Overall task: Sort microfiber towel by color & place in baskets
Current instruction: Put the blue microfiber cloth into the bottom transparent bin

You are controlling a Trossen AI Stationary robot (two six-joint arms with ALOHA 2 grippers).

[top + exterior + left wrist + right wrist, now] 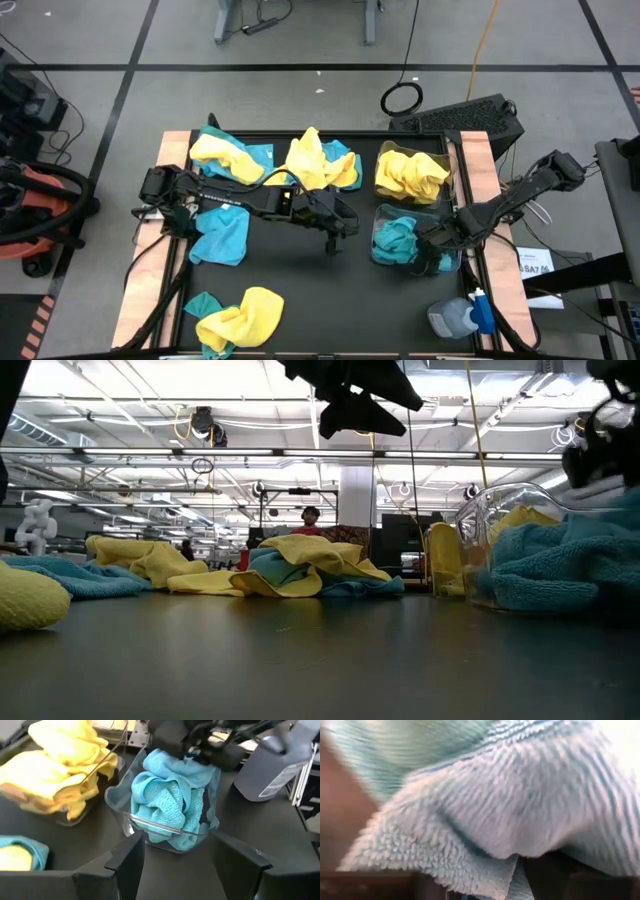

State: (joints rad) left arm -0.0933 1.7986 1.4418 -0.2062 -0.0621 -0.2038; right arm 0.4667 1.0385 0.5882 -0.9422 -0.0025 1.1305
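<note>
Two clear baskets stand at the table's right. The far basket [412, 172] holds yellow towels; the near basket [398, 240] [165, 837] holds teal towels [167, 795]. Loose towels lie on the black mat: a yellow and teal heap [230, 158], another [320, 165], one teal towel [220, 237], and a yellow and teal pair [240, 318]. My left gripper [333, 238] [177, 867] hangs open above the mat, left of the teal basket, holding nothing. My right gripper [437, 240] [200, 742] is at the teal basket's right side, over the teal towels, which fill its wrist view [485, 815].
A grey bottle with a blue cap [462, 315] [280, 760] lies near the table's near right corner. A bulky black box [470, 115] sits beyond the far right corner. Wooden strips [150, 260] border the mat on both sides. Bare mat [330, 300] lies near the middle.
</note>
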